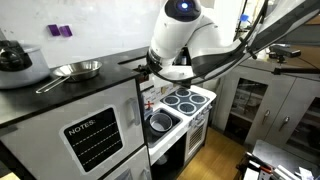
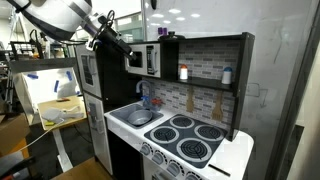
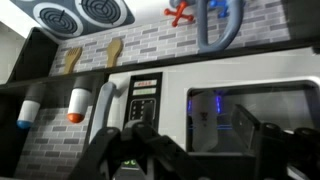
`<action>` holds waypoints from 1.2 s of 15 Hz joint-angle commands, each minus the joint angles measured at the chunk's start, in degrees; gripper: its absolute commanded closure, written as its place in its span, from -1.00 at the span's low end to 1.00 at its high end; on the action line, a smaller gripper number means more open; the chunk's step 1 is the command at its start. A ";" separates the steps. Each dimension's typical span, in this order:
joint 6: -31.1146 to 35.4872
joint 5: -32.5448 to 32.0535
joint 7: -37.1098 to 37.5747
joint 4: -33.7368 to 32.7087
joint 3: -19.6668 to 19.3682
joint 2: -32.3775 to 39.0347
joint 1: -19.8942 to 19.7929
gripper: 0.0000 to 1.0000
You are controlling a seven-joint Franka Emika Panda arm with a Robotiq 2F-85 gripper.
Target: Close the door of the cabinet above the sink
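Note:
The cabinet above the sink is a microwave-style box with a silver windowed door [image 3: 240, 108] and a control panel [image 3: 143, 102]. It shows in both exterior views [image 2: 145, 58], mostly hidden by the arm in one. The wrist view is upside down. My gripper [image 3: 195, 132] is open and empty, with one dark finger just in front of the control panel and the other in front of the door's window. In both exterior views the gripper [image 2: 120, 45] [image 1: 150, 68] is right at the cabinet front. The sink [image 2: 140, 116] [image 1: 160, 122] lies below. I cannot tell whether the door is fully shut.
A toy stove with several burners [image 2: 190, 138] stands beside the sink. A shelf holds bottles [image 2: 184, 72]. A pan [image 1: 76, 70] and a pot [image 1: 14, 58] sit on the dark countertop. A tall fridge-like unit [image 2: 90, 90] stands next to the sink.

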State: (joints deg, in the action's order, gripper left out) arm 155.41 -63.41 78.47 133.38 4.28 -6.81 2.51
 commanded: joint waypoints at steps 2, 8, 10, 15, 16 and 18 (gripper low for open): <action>0.19 18.67 -14.40 6.20 0.33 -4.89 2.97 -1.00; -6.07 33.89 -25.44 10.40 3.46 -11.34 2.04 -1.00; -8.19 35.64 -27.09 11.10 4.26 -13.17 1.06 -1.00; -12.50 43.59 -33.98 13.39 2.67 -17.08 0.31 -1.00; -13.91 45.62 -35.61 13.70 2.36 -17.80 -0.02 -1.00; -16.40 51.98 -41.64 14.64 0.34 -19.61 0.65 -1.00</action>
State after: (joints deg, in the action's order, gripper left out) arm 141.97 -18.52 43.98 146.63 6.03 -23.62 3.00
